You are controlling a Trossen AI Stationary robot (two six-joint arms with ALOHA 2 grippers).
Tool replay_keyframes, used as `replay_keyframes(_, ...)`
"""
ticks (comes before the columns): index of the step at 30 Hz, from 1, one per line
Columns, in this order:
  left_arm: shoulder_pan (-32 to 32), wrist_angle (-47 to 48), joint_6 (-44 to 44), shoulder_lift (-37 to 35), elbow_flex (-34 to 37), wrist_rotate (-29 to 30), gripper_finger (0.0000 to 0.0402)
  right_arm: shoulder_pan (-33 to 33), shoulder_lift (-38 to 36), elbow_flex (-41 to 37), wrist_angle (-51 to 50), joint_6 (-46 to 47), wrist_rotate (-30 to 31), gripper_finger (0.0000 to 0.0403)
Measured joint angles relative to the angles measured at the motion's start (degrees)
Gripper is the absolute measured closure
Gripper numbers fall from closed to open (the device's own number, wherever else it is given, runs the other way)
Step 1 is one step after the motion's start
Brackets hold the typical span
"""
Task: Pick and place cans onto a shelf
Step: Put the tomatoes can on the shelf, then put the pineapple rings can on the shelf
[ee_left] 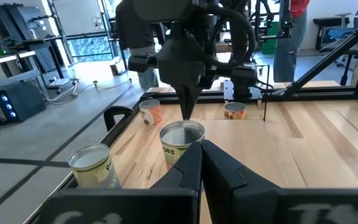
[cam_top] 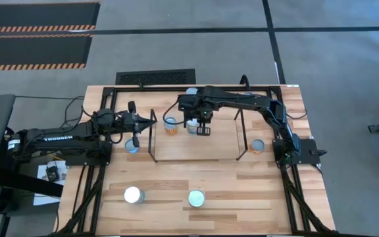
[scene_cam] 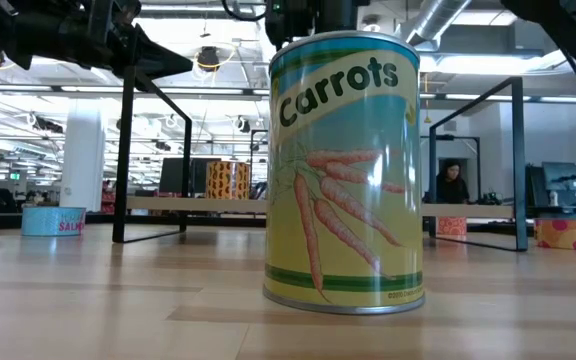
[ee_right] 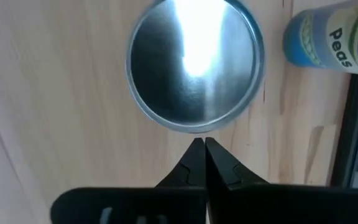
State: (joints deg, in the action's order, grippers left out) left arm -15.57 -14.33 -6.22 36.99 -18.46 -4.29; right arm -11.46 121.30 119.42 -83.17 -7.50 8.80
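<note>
Right tool shut above a can on the shelf

Grey floor surrounds my wooden bench (cam_top: 242, 197), with hazard-striped mats off at the far corner. On the bench sits the shelf (cam_top: 196, 148), a light-wood platform with black wire uprights at both ends.

From above I see my right arm reaching over the shelf's back edge. Its right tool (cam_top: 202, 130) hangs over the platform, just beside a silver-topped can (cam_top: 193, 126). My right wrist camera looks straight down on that round silver top (ee_right: 194, 65); the two fingers (ee_right: 188, 165) are pressed together, their tips just off the rim, pinching nothing. A blue peas can (ee_right: 328, 37) stands near it at the shelf's edge.

An orange-labelled can (cam_top: 170, 125) stands on the shelf next to the silver-topped one.

My left arm waits at the bench's left side, its left tool (cam_top: 151, 123) shut and empty, tips pointing at the shelf's left upright. A can (cam_top: 131, 145) stands on the bench just beside it.

Other cans lie well apart: one (cam_top: 258, 145) by the shelf's right upright, two on the near bench, a white-topped can (cam_top: 133, 195) and a pale one (cam_top: 196, 197). At bench level the carrots can (scene_cam: 343, 170) stands upright close to the camera, with a flat salmon tin (scene_cam: 54, 220) far behind it.
</note>
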Motion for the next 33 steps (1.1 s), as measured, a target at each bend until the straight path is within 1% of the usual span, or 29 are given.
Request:
replay_keyframes(5, 0.01, -0.02, 0.00, 0.00, 0.00, 0.00, 0.0401, 0.04, -0.04, 0.00, 0.89, -0.54, -2.78, 0.0389)
replay_keyframes(12, 0.01, -0.04, 0.00, 0.00, 0.00, -0.02, 0.0401, 0.04, -0.04, 0.00, 2.65, -0.97, -3.14, 0.0393)
replay_keyframes(16, 0.00, -0.07, 0.00, 0.00, 0.00, -0.03, 0.0401, 0.04, -0.04, 0.00, 4.71, -0.71, -4.84, 0.0390)
replay_keyframes(23, 0.02, -0.06, 0.34, 0.00, 0.00, -0.05, 0.0401, 0.80, -0.39, 0.00, 3.42, -0.66, -4.79, 0.0391)
replay_keyframes(26, 0.00, 0.29, 0.44, 0.00, 0.00, -0.07, 0.0401, 2.26, -2.71, 0.00, 0.78, -0.61, -4.14, 0.0397)
replay_keyframes(28, 0.02, 0.40, 0.43, 0.00, 0.00, -0.08, 0.0401, 3.55, -5.49, -0.10, 0.33, -0.16, -4.08, 0.0398)
replay_keyframes(30, 0.01, 0.40, 0.42, 0.00, 0.00, -0.11, 0.0401, 5.00, -9.23, -1.97, 3.16, -0.01, -3.99, 0.0398)
replay_keyframes(33, 0.01, 0.43, 0.42, -0.01, 0.00, -0.24, 0.0401, 7.13, -15.57, -8.48, 11.10, 0.89, -4.01, 0.0399)
